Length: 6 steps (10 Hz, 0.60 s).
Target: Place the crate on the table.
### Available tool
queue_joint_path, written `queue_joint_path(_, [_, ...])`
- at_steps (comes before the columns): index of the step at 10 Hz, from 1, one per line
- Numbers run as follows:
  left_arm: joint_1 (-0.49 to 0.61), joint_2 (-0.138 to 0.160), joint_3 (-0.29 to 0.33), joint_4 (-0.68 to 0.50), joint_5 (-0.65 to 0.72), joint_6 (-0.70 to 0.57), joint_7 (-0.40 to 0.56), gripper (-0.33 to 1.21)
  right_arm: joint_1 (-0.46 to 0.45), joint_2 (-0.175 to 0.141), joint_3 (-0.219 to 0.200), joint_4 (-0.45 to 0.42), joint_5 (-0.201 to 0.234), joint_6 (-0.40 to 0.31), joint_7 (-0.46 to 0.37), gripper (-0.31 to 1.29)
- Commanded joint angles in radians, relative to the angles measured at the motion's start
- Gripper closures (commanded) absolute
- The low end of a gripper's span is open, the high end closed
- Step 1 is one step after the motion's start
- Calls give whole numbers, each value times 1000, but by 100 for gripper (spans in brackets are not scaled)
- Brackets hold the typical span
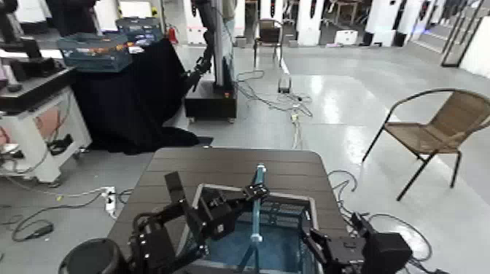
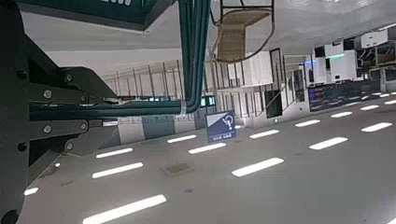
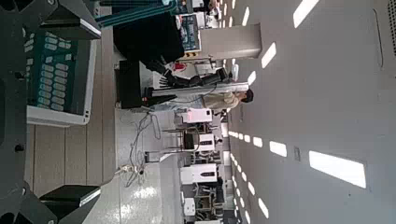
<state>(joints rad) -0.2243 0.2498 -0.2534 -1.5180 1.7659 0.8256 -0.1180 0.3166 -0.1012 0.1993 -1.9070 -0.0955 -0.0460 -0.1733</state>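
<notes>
Here the crate (image 1: pixel 273 229) sits on the table (image 1: pixel 233 164), the left arm's jaws clamped on its handle, the right arm's open.

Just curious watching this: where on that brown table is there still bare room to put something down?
The table's far half, beyond the crate, is bare plank, as is a strip along its right edge. The near end is crowded by the crate, left tool and right tool.

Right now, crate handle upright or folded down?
Upright. In the head view the crate has its light-blue handle rising vertically from its middle, above the table, between the left gripper and the right gripper.
</notes>
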Motion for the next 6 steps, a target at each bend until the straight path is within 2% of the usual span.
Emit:
queue_joint_path(1, [-73, 3, -9, 84, -3, 3, -3, 118, -1, 2, 2, 3, -3, -3, 0, 13])
queue_joint_path(6, [-167, 3, -6, 210, -39, 3, -6, 118, -5, -2, 8, 6, -9, -5, 0, 13])
